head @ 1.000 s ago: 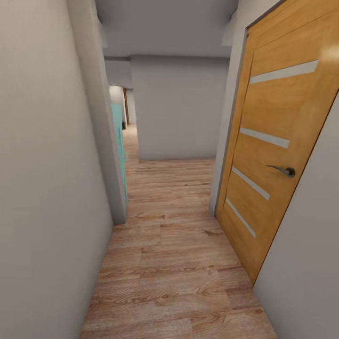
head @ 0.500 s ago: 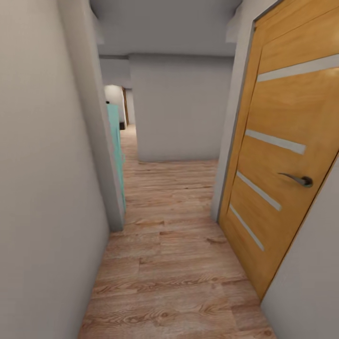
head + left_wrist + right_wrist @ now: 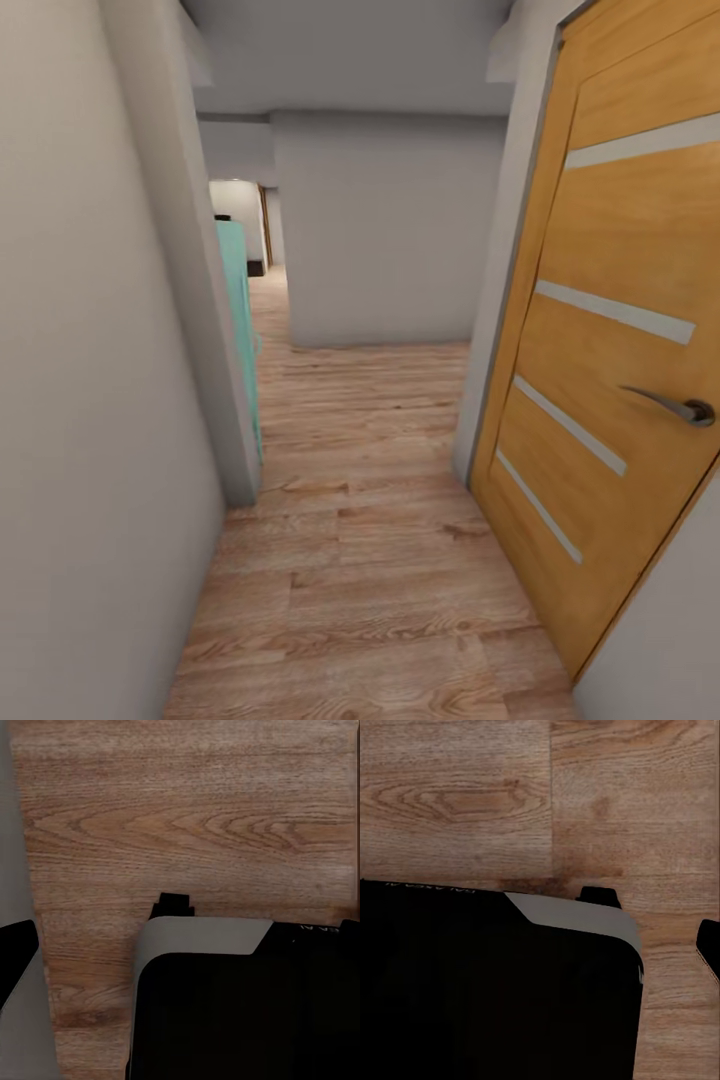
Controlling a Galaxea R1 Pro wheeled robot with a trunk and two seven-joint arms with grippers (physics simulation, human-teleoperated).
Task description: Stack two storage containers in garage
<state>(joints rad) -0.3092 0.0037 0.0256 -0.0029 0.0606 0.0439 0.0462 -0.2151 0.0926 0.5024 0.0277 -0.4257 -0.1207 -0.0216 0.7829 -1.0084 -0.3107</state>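
Note:
I am in a narrow corridor with a light wood plank floor (image 3: 370, 560); the two storage containers are out of view. The left wrist view looks down on the planks (image 3: 187, 817) and on my dark base with its pale rim (image 3: 240, 1012). A dark finger tip (image 3: 15, 960) pokes in at that picture's edge. The right wrist view has the same base (image 3: 495, 990) over the planks, with a dark finger tip (image 3: 709, 945) at the edge. Neither view lets me tell how the jaws stand.
A pale wall (image 3: 90, 400) runs close on my left and ends at a corner (image 3: 228, 420), with a teal panel (image 3: 240, 320) just behind it. An orange wooden door (image 3: 620, 300) with a metal handle (image 3: 690, 408) stands shut close on my right. A grey wall (image 3: 385, 230) closes the corridor ahead; an opening (image 3: 240, 215) leads off far left.
The whole head view has shifted: the camera has rolled forward along the corridor, so the orange door, its handle and the left wall corner appear nearer and larger.

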